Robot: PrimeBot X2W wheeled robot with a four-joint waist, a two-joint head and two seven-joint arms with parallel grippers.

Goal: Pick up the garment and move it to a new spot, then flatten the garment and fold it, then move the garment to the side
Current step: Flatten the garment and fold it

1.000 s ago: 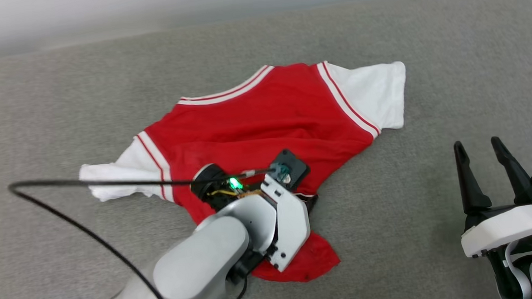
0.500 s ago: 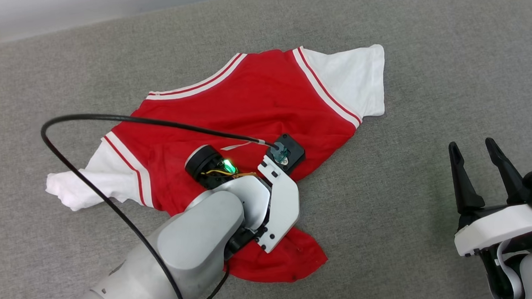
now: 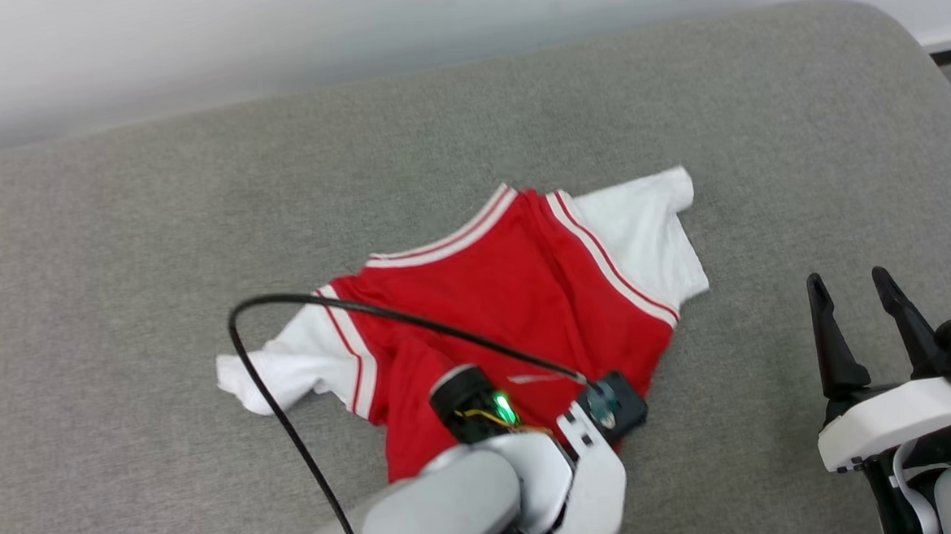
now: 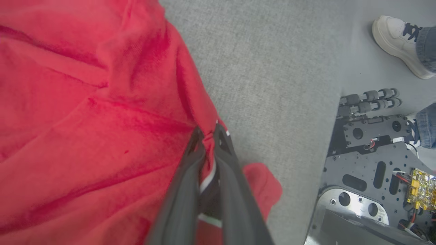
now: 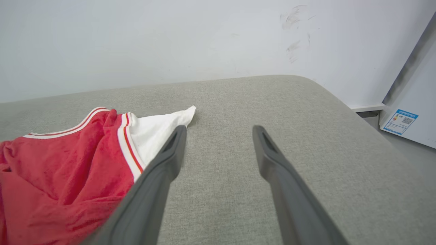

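**Left jaws clamped on the garment's near hem**

My left jaws are clenched on the garment (image 3: 518, 297). In the left wrist view my two dark fingers (image 4: 184, 194) lie almost together, with a pinch of red cloth and a strip of white edging between them, at the hem nearest me. Off that same near side, below the tabletop's edge, a person's pale shoe (image 4: 396, 41) stands on the floor. A black cable (image 3: 288, 415) loops from my left wrist past the garment's left side. My right jaws are released and grasp nothing. Their fingers (image 3: 833, 338) are spread wide, well to the right of the garment.

The garment lies rumpled on the grey tabletop (image 3: 116, 237), its red body bunched in folds toward my left jaws. The left sleeve (image 3: 286, 370) is crumpled and the right sleeve (image 3: 645, 242) lies flatter. The red-white striped neck trim forms its far edge. Past the garment, the tabletop runs on to a pale wall (image 5: 136, 41).
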